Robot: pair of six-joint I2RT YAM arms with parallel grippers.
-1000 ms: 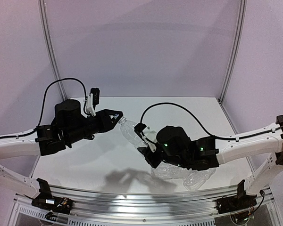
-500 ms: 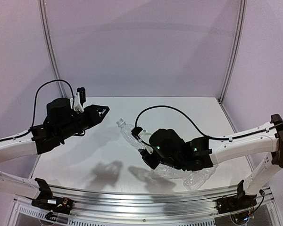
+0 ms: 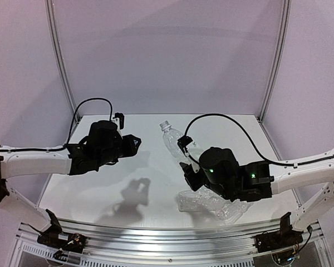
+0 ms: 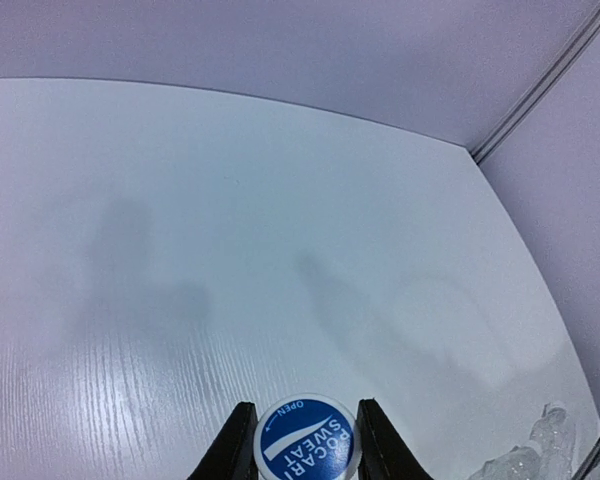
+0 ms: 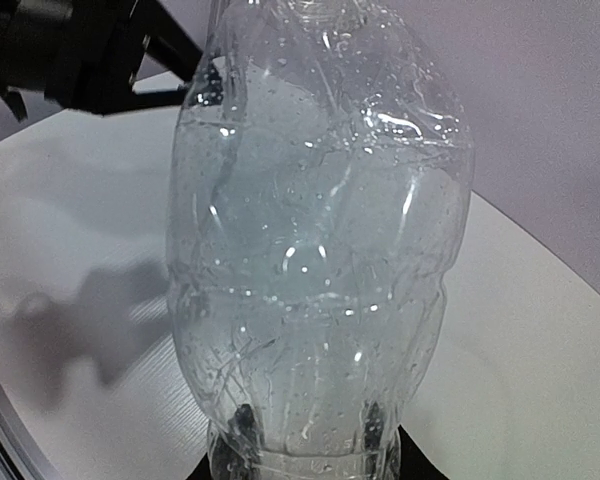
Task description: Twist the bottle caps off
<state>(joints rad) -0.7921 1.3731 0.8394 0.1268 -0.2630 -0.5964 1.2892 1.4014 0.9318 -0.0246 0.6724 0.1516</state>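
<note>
**Left arm.** The left gripper point(image 3: 134, 146) is closed narrowly on a small round cap point(image 4: 305, 452). The cap has a blue top with white lettering and sits flat between the two fingers. It is held above the left half of the table point(image 3: 100, 189).

**Right arm.** The right gripper point(image 3: 185, 166) is clamped on the base end of a clear bottle point(image 5: 320, 230). The bottle is raised off the table at centre, with its neck pointing up and far. From above the neck looks bare, though this cannot be confirmed.

**Remaining stock.** A heap of bottles point(image 3: 211, 203) lies at the near right, partly under the right arm. It cannot be told whether these have caps.

**Handling.**
- The held bottle is judged light and thin-walled, and its creased skin should buckle under a hard squeeze.
- The beads of moisture inside suggest little or no contents.
- The stiffest places to grip are likely the ribbed base and the neck ring, and the mid-body would probably collapse or slip.
- The cap is small and rigid and would drop easily if the fingers eased.

**Clearances.**
- The far and left areas of the table offer open room to set the cap down.
- The uprights point(image 3: 58, 61) at the far corners stand well apart from both arms.
- The heap crowds the near edge, so a careless sweep there could push bottles off.
</note>
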